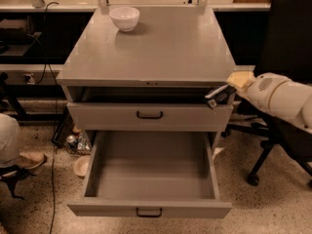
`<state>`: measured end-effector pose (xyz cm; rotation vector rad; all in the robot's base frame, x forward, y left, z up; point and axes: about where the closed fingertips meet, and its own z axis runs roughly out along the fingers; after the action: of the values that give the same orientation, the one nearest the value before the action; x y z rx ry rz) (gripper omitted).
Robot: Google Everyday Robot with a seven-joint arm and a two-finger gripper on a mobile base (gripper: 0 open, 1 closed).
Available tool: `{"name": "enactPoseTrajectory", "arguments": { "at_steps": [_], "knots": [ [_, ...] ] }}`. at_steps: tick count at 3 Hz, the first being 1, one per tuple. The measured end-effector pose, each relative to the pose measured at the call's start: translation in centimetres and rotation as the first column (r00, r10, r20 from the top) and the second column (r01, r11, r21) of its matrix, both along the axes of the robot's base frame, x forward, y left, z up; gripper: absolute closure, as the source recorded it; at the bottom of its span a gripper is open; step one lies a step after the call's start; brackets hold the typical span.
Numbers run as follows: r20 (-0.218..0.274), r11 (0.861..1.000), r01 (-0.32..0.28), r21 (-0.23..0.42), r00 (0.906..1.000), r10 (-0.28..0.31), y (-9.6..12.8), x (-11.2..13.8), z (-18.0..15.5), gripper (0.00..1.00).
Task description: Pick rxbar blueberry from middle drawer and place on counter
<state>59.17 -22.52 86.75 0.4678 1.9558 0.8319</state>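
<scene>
claw (215, 97) clamped on rxbar blueberry (218, 91), long axis slanting up-right beside counter (161, 48).

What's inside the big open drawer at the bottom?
The middle drawer shows only bare grey floor; the strip behind its front wall is hidden. The gripper is outside, up near the counter.

Grey counter (161, 48) & middle drawer (151, 169), white bowl (125, 17) (white gripper (218, 95) by counter's front-R corner).

- One counter (161, 48).
- One white bowl (125, 18), near the counter's far edge, left of centre.
- Two drawers: the middle drawer (151, 172) and a shallower drawer (107, 116).
- Two black pull handles (149, 115).
- One gripper (217, 95), at the counter's near right corner.
- One office chair (287, 33).
</scene>
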Motion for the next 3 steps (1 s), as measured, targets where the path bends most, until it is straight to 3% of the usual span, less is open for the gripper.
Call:
{"name": "enactPoseTrajectory", "arguments": {
  "at_steps": [3],
  "knots": [
    [0.06,1.0,-0.021,0.017,0.998,0.02,0.52,0.79,2.41,1.0]
  ]
}}
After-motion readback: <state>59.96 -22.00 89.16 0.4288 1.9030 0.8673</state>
